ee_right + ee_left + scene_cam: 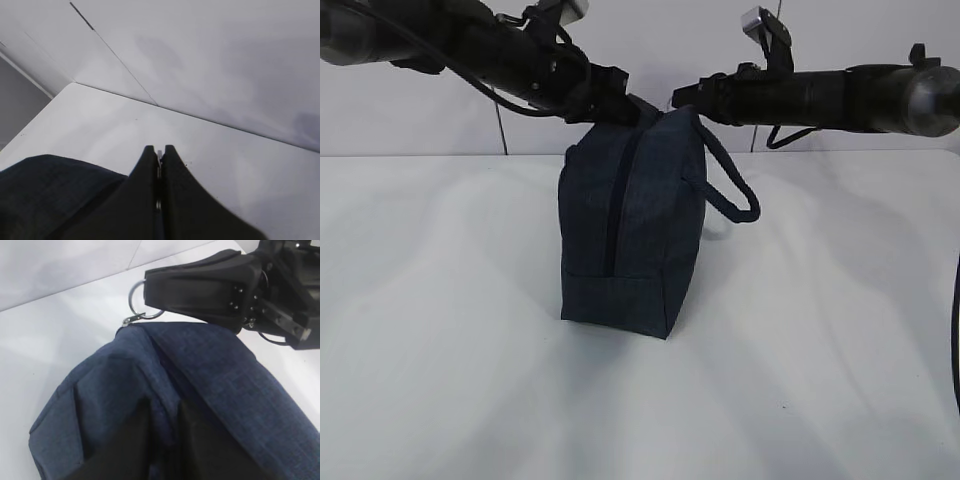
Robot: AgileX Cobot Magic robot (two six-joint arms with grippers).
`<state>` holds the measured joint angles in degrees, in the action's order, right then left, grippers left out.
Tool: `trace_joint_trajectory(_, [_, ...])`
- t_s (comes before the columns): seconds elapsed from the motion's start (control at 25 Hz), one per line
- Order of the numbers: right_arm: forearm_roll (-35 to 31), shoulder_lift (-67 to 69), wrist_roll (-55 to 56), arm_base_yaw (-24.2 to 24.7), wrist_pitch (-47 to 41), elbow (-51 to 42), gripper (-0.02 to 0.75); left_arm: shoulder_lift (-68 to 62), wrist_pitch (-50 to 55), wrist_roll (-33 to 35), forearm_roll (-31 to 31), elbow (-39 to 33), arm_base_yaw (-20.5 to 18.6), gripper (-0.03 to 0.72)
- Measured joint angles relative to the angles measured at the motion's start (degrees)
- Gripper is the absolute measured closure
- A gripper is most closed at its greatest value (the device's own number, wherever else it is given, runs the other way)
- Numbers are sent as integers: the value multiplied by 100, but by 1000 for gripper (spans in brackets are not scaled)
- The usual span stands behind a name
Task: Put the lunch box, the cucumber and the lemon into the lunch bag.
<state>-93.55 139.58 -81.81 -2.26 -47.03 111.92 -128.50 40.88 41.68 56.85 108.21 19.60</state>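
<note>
White table [440,330] out front, and the lunch bag [632,235] stands upright mid-table, both arms meeting at its top. Left wrist view: the left gripper [162,445] is closing on the bag's fabric. Right wrist view: the right gripper [159,165] is pinched tight on the silver ring pull [136,300].

a white bench [800,380] fills the lower part of the exterior view, its surface smooth and faintly glossy with soft grey shadows. behind it rises a pale wall [650,60] with a thin dark vertical seam [501,125] left of centre. in the right wrist view the bench's far left corner shows, and a seam line runs slantwise across the wall panels.
</note>
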Motion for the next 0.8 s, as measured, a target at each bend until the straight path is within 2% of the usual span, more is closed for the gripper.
trace_joint_trajectory(0.24, [276, 0, 194, 0, -220, 0, 730, 0, 286, 0, -15, 13, 0, 620])
trace_joint_trajectory(0.44, [529, 0, 459, 9, -370, 0, 730, 91, 686, 0, -320, 34, 0, 653])
trace_joint_trajectory(0.8, [748, 0, 792, 9, -526, 25, 730, 401, 1088, 92, -642, 34, 2, 660])
